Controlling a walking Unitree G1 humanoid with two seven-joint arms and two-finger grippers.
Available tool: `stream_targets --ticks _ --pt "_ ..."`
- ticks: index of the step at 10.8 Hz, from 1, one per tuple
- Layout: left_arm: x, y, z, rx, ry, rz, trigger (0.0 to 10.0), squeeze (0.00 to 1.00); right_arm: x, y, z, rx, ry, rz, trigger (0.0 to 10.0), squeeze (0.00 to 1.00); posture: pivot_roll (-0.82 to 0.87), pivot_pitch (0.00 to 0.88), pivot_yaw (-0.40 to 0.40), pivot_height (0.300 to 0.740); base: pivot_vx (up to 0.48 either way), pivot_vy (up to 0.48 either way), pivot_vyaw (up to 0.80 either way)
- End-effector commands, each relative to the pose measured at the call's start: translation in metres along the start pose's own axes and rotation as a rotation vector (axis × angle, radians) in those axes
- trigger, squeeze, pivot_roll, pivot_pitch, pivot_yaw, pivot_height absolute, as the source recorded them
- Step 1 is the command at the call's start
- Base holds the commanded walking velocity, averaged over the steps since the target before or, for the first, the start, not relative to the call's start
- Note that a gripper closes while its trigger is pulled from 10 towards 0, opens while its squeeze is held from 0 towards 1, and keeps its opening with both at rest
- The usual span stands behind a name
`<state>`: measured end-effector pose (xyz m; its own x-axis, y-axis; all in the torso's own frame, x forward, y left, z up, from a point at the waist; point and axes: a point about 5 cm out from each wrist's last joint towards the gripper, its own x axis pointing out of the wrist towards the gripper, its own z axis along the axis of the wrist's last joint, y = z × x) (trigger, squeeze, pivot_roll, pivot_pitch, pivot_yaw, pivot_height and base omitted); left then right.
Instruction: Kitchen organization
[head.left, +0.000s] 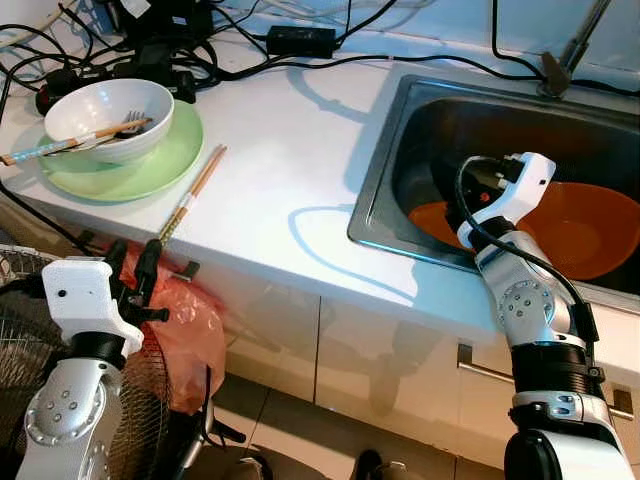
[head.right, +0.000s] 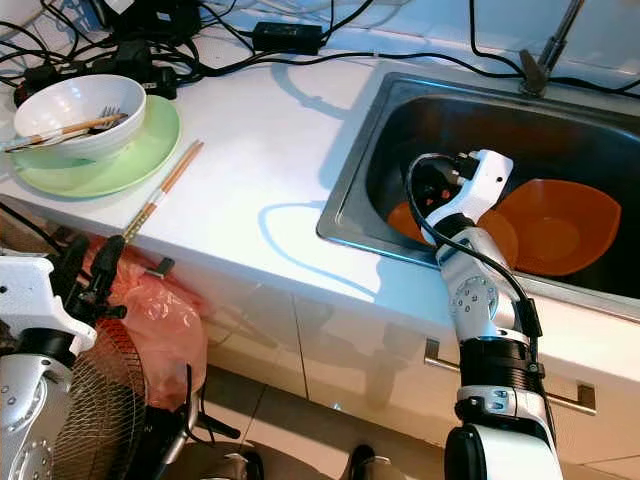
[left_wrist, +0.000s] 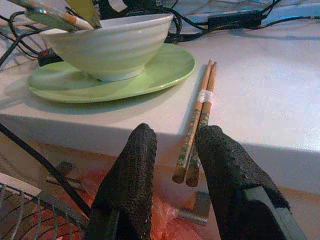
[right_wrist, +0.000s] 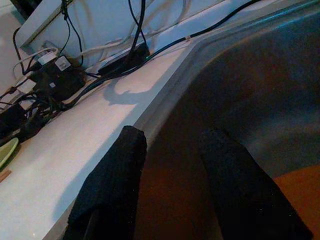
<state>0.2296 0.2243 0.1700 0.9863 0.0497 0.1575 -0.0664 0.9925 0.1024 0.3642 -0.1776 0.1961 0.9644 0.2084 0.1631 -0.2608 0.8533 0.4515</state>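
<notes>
Green plate (head.left: 160, 165), white bowl (head.left: 105, 115), orange bowls (head.left: 585, 225).

The counter (head.left: 290, 170) is smooth, glossy white. Just ahead of the left jaws lie wooden chopsticks (left_wrist: 196, 120), matt and patterned at the near ends; the fingers (left_wrist: 131, 175) look rough, black and knitted. Beyond sit a glossy ribbed white bowl (left_wrist: 112, 47) and a shiny green plate (left_wrist: 165, 67). The right jaws hang over a brushed metal sink (head.left: 420, 110) holding smooth orange plastic-looking dishes (head.left: 580, 225).
</notes>
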Motion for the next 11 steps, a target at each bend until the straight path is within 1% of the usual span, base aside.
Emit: stream_targets --ticks 1,11 --pt "0.0000 -0.0002 -0.0031 0.014 0.013 -0.010 10.0 0.00 0.0010 0.0019 0.0014 -0.010 -0.006 0.012 10.0 0.00 0.16 0.186 -0.008 0.740 0.000 0.000 0.00" --pt "0.0065 -0.0055 -0.0095 -0.009 0.043 -0.027 10.0 0.00 0.0002 0.0012 0.0017 -0.015 -0.008 0.003 10.0 0.00 0.16 0.193 -0.008 0.740 0.000 0.000 0.00"
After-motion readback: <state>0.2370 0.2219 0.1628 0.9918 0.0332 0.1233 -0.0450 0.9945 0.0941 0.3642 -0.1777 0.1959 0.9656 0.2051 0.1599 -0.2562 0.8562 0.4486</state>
